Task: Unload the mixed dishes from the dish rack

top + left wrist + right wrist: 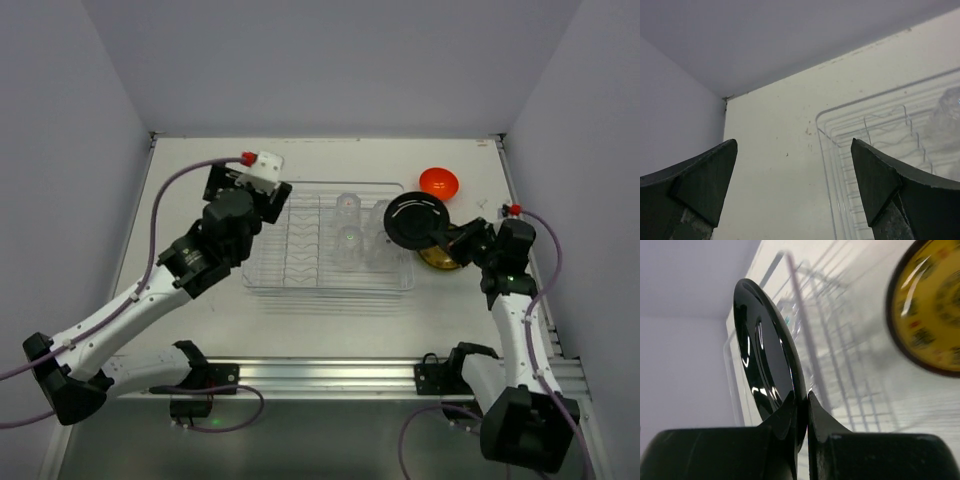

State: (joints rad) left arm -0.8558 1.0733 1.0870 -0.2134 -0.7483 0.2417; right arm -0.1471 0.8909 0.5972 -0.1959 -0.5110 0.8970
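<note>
Just past the right end of the dish rack (290, 255), pinches the black plate (765, 365) by its rim alone with the right tool (801, 400), tilted up on edge above the worktop (330, 320). Looks risky: glossy, hard, thin-rimmed and round, so liable to swivel or slide out of so narrow a bite if swung fast, and to chip or clatter on landing. Hangs close to the yellow-green plate (930, 315) (already out, flat on the worktop, patterned and just as glazed), so calls for a gentle lowering, or else knocks glaze on glaze and skids the lower plate. Shows the orange-red bowl (438, 182) out too, toward the far right corner, small, deep and shiny. Leaves four clear tumblers (348, 240) in the rack's right half, hard to read against the thin metal wires. Probably slick, and easy to tip against the dividers or misjudge at the rim. Holds the left tool (794, 145) spread wide and empty by the rack's far left corner, well apart from the tumblers; could snag the low wall on the way in.
</note>
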